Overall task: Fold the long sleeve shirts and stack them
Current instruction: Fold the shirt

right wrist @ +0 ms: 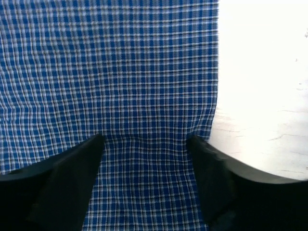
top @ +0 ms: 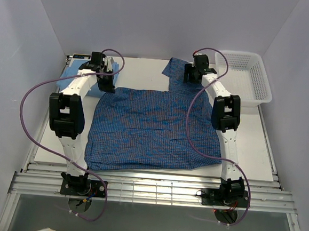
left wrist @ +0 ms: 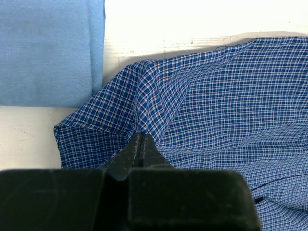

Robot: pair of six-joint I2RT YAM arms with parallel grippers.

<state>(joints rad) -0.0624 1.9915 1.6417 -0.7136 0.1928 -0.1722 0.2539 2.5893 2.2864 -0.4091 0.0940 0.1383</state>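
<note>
The dark blue checked shirt [top: 143, 125] lies spread across the middle of the table, one sleeve [top: 177, 69] reaching to the back. At the shirt's back left corner my left gripper [top: 107, 86] is shut on a raised fold of checked cloth [left wrist: 139, 110]. The wrist view shows its jaws [left wrist: 139, 140] pressed together with the cloth peaked at their tips. My right gripper [top: 190, 77] is over the back sleeve, open, its fingers [right wrist: 72, 168] set wide apart on the checked cloth [right wrist: 120, 72] near its right edge. The plain light blue shirt [top: 75, 73] lies folded at the back left [left wrist: 48, 48].
A white mesh basket [top: 248, 77] stands at the back right, beside the right arm. White walls close in the table on three sides. Bare white tabletop [top: 248, 149] shows to the right of the checked shirt and along the back [left wrist: 192, 24].
</note>
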